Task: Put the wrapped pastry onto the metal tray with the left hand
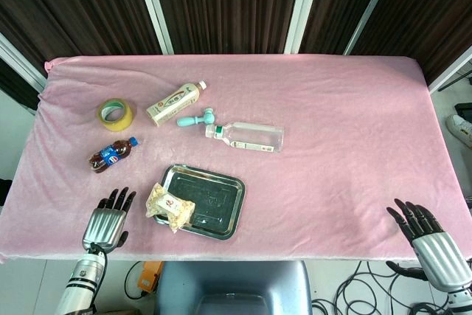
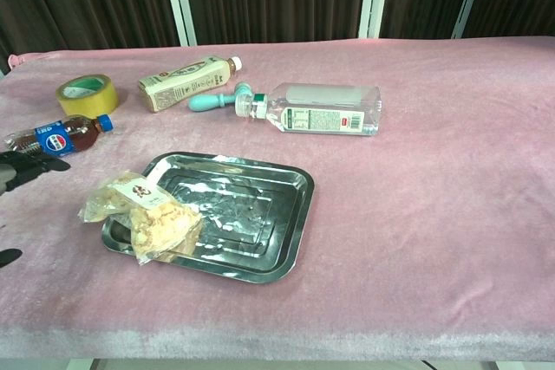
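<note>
The wrapped pastry (image 1: 170, 206) (image 2: 146, 214), in clear plastic with a small label, lies across the left rim of the metal tray (image 1: 214, 201) (image 2: 251, 205), partly on the tray and partly over its edge. My left hand (image 1: 108, 220) is empty with fingers spread, well to the left of the pastry near the table's front edge; only its fingertips (image 2: 26, 166) show at the left border of the chest view. My right hand (image 1: 428, 237) hangs open beyond the table's front right corner.
A small cola bottle (image 1: 112, 154), a yellow tape roll (image 1: 116, 113), a beige drink bottle (image 1: 174, 103), a teal handled tool (image 1: 196, 119) and a clear water bottle (image 1: 247, 136) lie behind the tray on the pink cloth.
</note>
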You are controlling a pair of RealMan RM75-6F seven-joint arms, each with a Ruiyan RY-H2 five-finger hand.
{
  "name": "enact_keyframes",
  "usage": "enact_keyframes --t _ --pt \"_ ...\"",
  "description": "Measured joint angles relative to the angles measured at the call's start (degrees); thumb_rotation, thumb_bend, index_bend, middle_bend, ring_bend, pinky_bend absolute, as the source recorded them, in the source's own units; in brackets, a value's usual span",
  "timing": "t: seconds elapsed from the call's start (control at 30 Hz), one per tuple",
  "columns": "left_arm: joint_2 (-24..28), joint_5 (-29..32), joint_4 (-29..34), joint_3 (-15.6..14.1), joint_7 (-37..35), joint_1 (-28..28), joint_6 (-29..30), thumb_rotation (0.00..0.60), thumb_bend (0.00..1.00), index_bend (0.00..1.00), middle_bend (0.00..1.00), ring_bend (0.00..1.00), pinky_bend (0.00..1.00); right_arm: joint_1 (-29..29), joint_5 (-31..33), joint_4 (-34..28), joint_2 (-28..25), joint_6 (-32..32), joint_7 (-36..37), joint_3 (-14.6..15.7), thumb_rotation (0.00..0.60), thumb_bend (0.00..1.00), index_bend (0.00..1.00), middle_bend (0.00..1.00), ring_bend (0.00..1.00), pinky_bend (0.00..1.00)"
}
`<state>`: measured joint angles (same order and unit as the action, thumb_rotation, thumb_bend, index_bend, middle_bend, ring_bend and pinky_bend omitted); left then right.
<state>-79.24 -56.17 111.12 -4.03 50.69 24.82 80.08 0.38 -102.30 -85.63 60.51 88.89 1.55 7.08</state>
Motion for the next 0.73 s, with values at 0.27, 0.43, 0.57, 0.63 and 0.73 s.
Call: enact_keyframes --t 0.27,0.43,0.57,0.63,0.73 --pt "3.3 -12.0 -3.5 -1.6 -11.4 -5.6 8.3 0.600 0.33 0.00 0.00 0.00 0.19 0.0 0.2 0.0 0.2 0.1 -0.2 -0.3 0.600 0.03 0.00 0.00 0.00 0.22" --pt "5.6 -19.5 -9.5 -3.0 -24.4 -10.0 12.0 0.600 0.33 0.00 0.00 0.00 0.18 0.0 0.6 -0.2 0.7 -0.1 -1.1 -0.5 0.600 0.03 0.00 0.00 0.00 0.22" --pt "6.5 -23.7 -14.9 -3.9 -29.9 -13.6 14.1 0.600 0.33 0.00 0.00 0.00 0.17 0.0 1.0 -0.2 1.0 -0.1 -1.6 -0.8 0.600 0.03 0.00 0.00 0.00 0.22" --pt "6.5 -24.6 -17.2 -4.0 -32.1 -15.3 15.1 0.600 0.33 0.00 0.00 0.00 0.17 -0.1 1.1 -0.3 1.2 0.0 -1.9 -0.9 0.600 0.03 0.00 0.00 0.00 0.22" --pt "6.4 -26.1 -19.0 -4.0 -33.4 -16.7 15.6 0.600 0.33 0.00 0.00 0.00 0.17 -0.1 1.1 -0.2 1.4 0.0 -2.3 -1.0 0.600 0.03 0.00 0.00 0.00 0.22"
